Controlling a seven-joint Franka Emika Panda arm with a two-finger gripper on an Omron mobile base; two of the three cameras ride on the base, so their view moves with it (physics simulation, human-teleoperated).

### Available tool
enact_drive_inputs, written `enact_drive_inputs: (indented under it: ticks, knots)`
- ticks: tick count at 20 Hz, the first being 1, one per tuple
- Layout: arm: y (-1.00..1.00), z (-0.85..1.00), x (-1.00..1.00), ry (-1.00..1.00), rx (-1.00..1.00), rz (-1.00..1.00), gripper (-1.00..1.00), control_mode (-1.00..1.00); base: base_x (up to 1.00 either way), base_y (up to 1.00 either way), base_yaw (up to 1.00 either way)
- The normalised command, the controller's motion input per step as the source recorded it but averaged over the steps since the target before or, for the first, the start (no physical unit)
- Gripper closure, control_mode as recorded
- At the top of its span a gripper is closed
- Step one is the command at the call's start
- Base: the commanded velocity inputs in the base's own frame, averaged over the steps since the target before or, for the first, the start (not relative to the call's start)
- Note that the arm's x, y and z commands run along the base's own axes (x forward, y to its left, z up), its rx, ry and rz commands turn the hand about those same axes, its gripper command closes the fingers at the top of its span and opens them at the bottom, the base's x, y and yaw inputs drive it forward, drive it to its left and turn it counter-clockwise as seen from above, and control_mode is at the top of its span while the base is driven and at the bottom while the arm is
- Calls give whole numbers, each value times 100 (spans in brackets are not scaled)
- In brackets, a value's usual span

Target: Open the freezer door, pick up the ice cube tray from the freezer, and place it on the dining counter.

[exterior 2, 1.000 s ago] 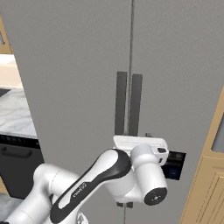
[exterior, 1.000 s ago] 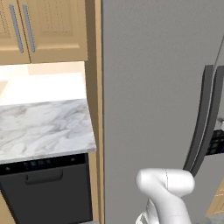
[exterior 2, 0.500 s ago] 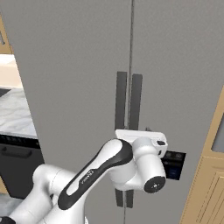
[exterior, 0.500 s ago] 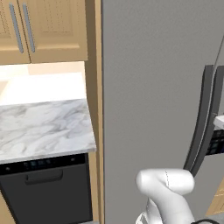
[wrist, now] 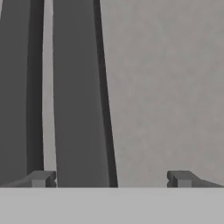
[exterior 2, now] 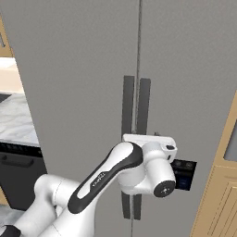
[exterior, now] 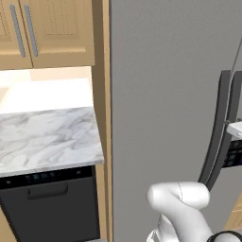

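- Two tall grey doors stand closed side by side, meeting at a thin vertical seam; each carries a long dark vertical handle beside that seam.
- The freezer door point(exterior 2: 194, 92) is the right-hand one in the right base view; its small dark button panel point(exterior 2: 184, 168) sits at mid height, just right of the robot's wrist.
- The freezer door's handle point(exterior 2: 144, 115) runs vertically just right of the seam; the twin door's handle point(exterior 2: 127, 111) runs parallel just left of it.
- The plain twin door point(exterior: 165, 94) takes up the centre of the left base view, with both handles near that view's right edge.
- The gripper point(wrist: 109, 178) is fully spread and holds nothing; both fingertips point(wrist: 43, 178) show at the bottom of the hand view.
- In the hand view, the freezer door's handle lies between the fingertips, nearer the left one; contact cannot be determined.
- The wrist is in front of the handles, covering their mid section in the right base view.
- A small marble countertop point(exterior: 47, 137) lies left of the doors, over a black appliance point(exterior: 47, 203) and below light wood wall cabinets point(exterior: 47, 33).
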Motion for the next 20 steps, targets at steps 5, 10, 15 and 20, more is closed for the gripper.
enact_drive_inputs:
  ticks: [5,10,15,20]
  knots:
    - [5,-9,12,0,0,5,-100,-100,0,0,0]
    - [8,-6,9,0,0,5,-100,-100,0,0,0]
    - [32,-8,3,0,0,2,-100,-100,0,0,0]
    - [21,-7,27,0,0,0,-100,-100,0,0,0]
